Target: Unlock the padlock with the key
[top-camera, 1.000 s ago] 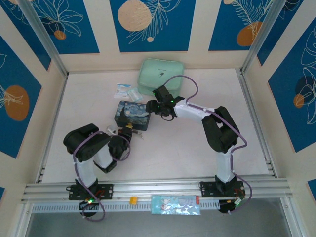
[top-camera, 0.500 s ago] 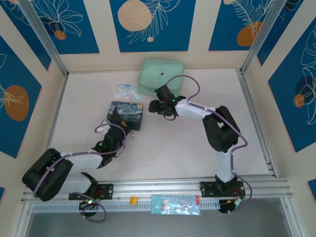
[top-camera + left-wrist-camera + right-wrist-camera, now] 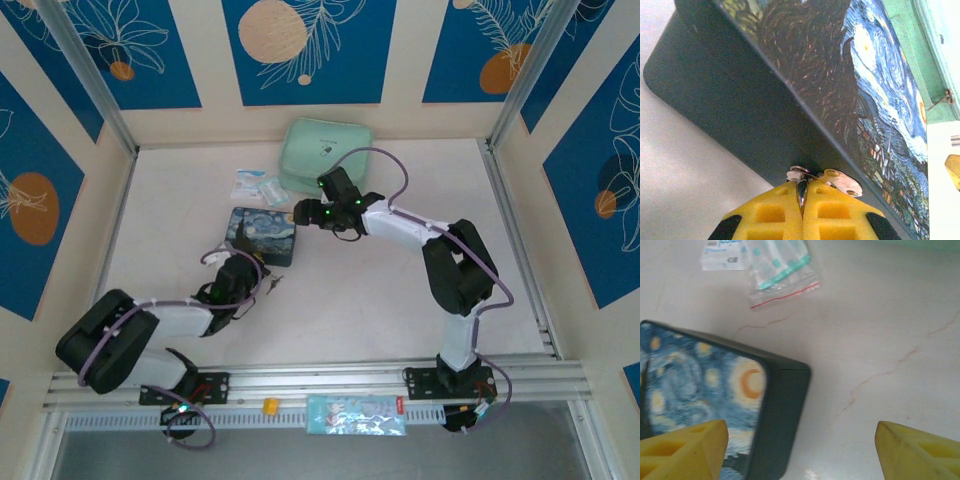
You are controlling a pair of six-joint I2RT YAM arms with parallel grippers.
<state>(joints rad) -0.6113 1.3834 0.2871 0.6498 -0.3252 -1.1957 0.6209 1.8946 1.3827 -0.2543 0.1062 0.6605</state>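
Note:
My left gripper is shut on a thin silvery key, pinched edge-on between its yellow fingers. More of the key bunch sticks out to the right of the tips. It sits right against the near side wall of the dark blue swirl-painted tin. From above, the left gripper is at the tin's near side. My right gripper hovers at the tin's far right corner. In its wrist view the right gripper is open wide over the tin's corner. The padlock is hidden.
A mint-green case lies at the back, with white-and-blue plastic packets to its left; the packets also lie beyond the tin. A small yellow piece and a printed packet rest on the front rail.
The left arm has dropped from a folded pose to a low reach, keeping the key at the tin's near side. The right gripper has opened wider and risen a little above the tin's corner.

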